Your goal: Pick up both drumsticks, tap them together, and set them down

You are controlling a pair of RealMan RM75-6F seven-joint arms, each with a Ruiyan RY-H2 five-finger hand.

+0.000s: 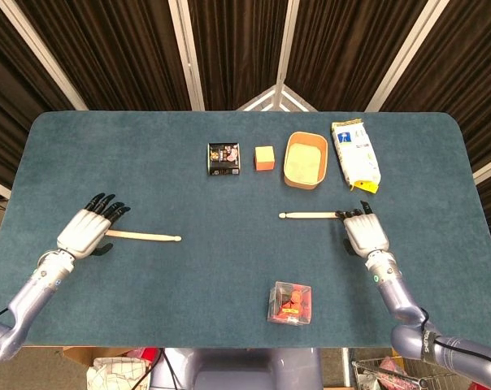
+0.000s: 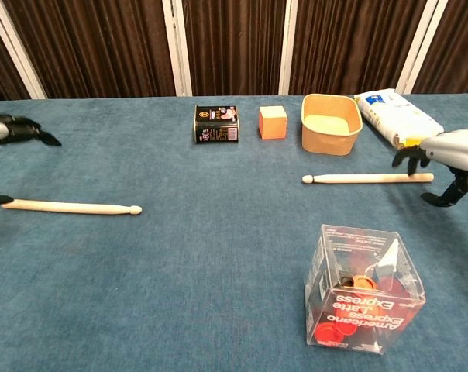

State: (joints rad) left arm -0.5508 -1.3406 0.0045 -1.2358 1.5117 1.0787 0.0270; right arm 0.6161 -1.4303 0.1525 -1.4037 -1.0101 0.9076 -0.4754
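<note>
On the blue surface (image 1: 229, 268), both drumsticks lie flat, left drumstick (image 1: 144, 236) and right drumstick (image 1: 310, 215). Left hand (image 1: 87, 230) and right hand (image 1: 365, 231) have fingers released, holding nothing. The set-down step looks done; next, the arms would just pull away.

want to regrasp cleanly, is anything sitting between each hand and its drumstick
Nothing visible does. The left hand is open right by the butt end of the left drumstick, and the right hand is open beside the butt end of the right drumstick. Only bare table lies between them.
</note>
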